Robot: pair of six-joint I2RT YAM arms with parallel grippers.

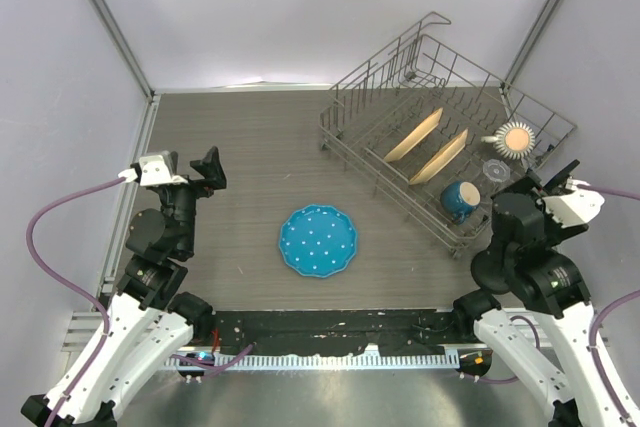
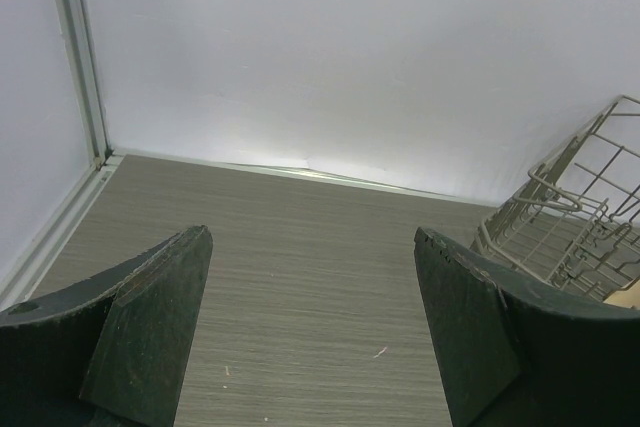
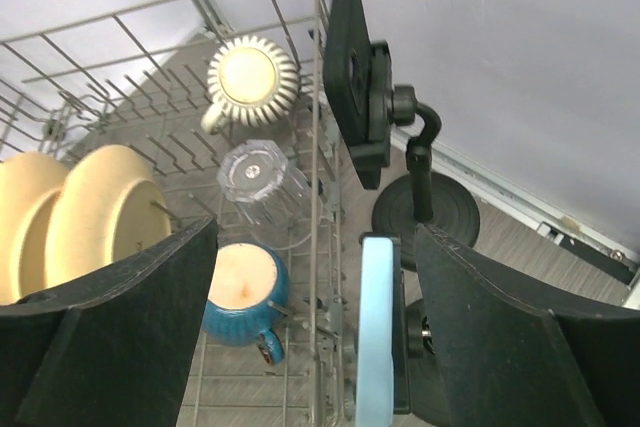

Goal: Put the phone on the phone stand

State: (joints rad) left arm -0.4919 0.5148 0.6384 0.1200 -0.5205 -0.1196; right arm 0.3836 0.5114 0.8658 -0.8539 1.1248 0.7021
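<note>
A: How far along is this?

B: Practically done, I'd judge. The phone [image 3: 377,327] is on a stand [image 3: 352,77]. The nearer stand's plate has the phone on it, and neither arm holds anything.

A: Where is the phone, then?

B: On the right side, just outside the rack [image 3: 318,177] wall and nearer the wrist camera than the other stand. It sits low in the gap between the right jaws, which are spread wide and touch neither face of it. I cannot pick it out in the overhead view, where the right arm [image 1: 525,237] covers that corner.

A: And the left side?

B: The left jaws are wide too and empty. They hang over bare surface [image 2: 300,277], well apart from the phone.

A: What does the phone look like?

B: It is a thin pale-blue slab, upright and seen edge-on, with a dark part against its right face. Something dark and round lies behind it lower down, the base of the stand that props it up.

A: The other stand?

B: It is black, with a round base on the surface, a thin bent post and a flat plate on top. The plate has a small lip at its lower edge.

A: So what is left?

B: Only moving the right arm away, as I read it: the phone is already set down and let go.
</note>
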